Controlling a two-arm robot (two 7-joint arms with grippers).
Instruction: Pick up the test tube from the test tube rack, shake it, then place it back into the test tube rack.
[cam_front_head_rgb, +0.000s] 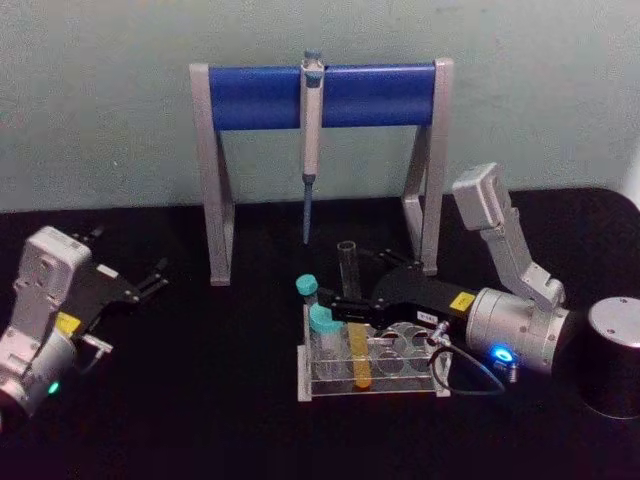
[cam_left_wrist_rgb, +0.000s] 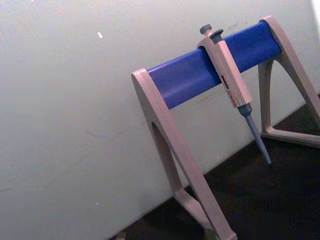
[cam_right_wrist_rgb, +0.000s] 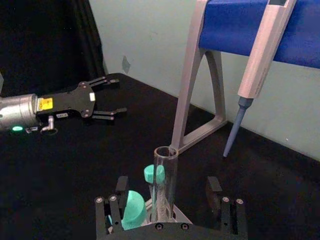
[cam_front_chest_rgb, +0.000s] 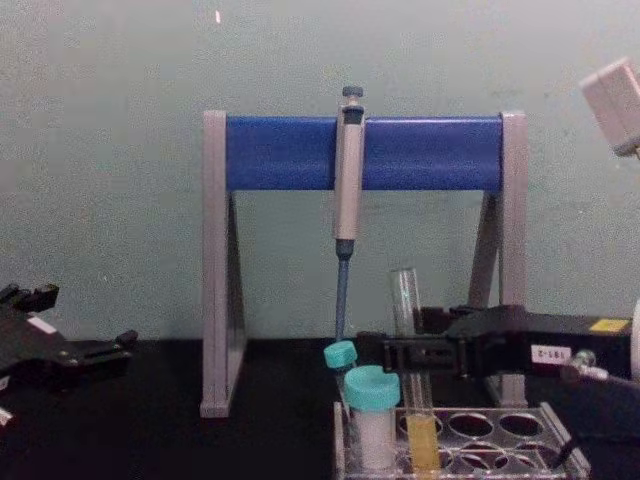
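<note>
Right wrist view: tube (cam_right_wrist_rgb: 164, 175) standing in the rack (cam_front_head_rgb: 400, 392) toward its left end, leaning slightly, with yellow liquid in the lower part and the open mouth uppermost. The right end effector (cam_right_wrist_rgb: 167, 192) straddles the tube at mid-height. Its fingers are wide apart, one on each side and neither touching the glass, and it holds nothing.

Step in hand, as judged: closing on the tube before the lift. A good grasp centres the tube between the fingers and closes gently on bare glass above the rack top. The lift then follows the tube's own lean, so the round bottom leaves its hole without prying the rack. With no cap, the shake should stay small and the mouth up.

Teal tubes (cam_front_chest_rgb: 372, 385) stand just beside the tube on the robot's left, so the finger on that side has little room. Behind, the stand (cam_front_head_rgb: 260, 95) carries a pipette (cam_front_head_rgb: 312, 130) whose tip hangs beyond the tube. Open room probably lies upward and toward the robot. The left end effector (cam_front_head_rgb: 150, 280) is parked well apart over the desk (cam_front_head_rgb: 200, 400), fingers spread and empty.
</note>
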